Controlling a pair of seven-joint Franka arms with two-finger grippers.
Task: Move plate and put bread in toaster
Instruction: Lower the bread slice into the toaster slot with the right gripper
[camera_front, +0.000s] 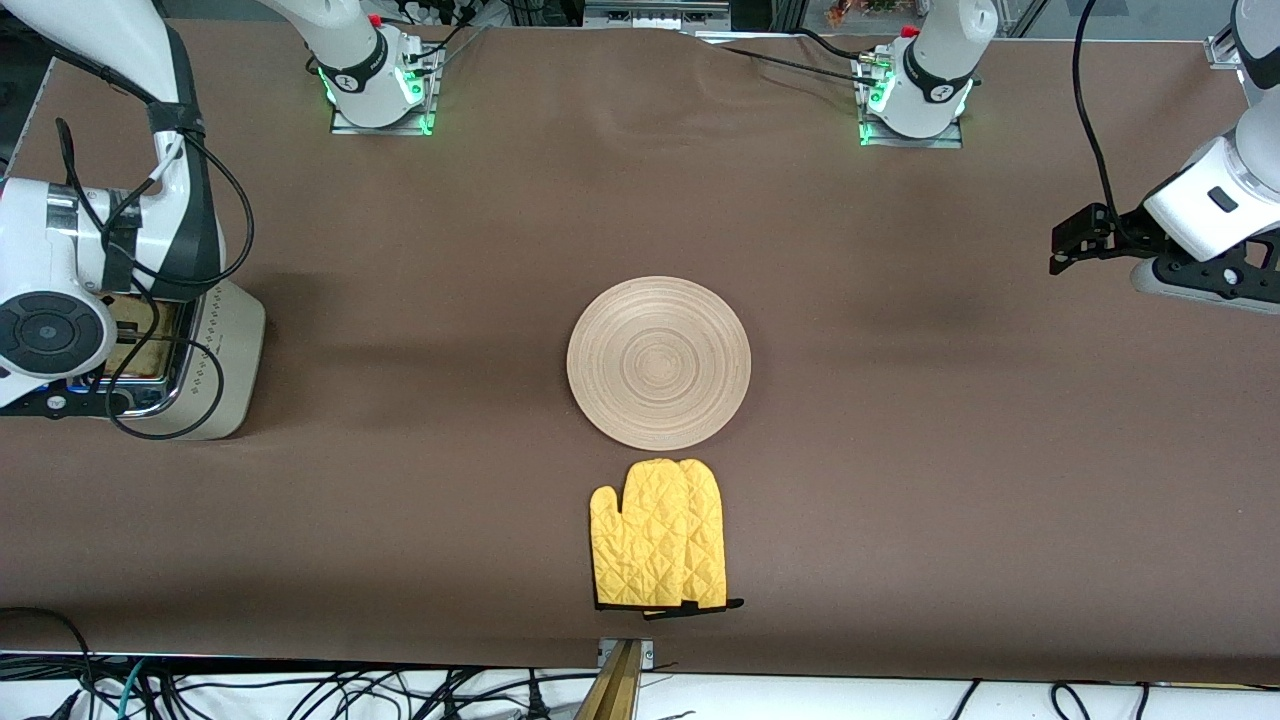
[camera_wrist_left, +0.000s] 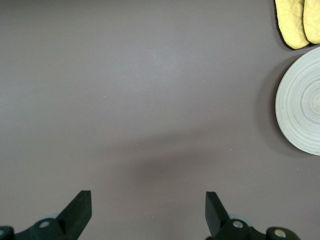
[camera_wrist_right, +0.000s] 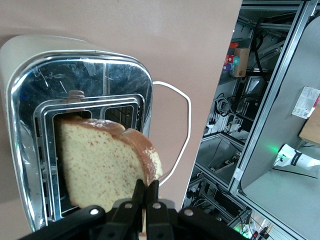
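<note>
Bread hangs clenched in your right tool, straight over the toaster slot at six o'clock. Slice edge lines up along the slot. Left tool waits released.

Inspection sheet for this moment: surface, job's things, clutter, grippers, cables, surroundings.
Surface: brown table, one cover.
Plate: mid-table, bare.
Toaster: at the right arm's end.
Bread: pinched at its edge, lower part in a toaster slot.
Clutter: yellow mitt, nearer the front camera than the plate, apart from it.
Right gripper: shut on the bread, over the toaster.
Left gripper: open, empty, waiting over bare table.
Cables: white cord beside the toaster.
Surroundings: metal racks past the table edge.
</note>
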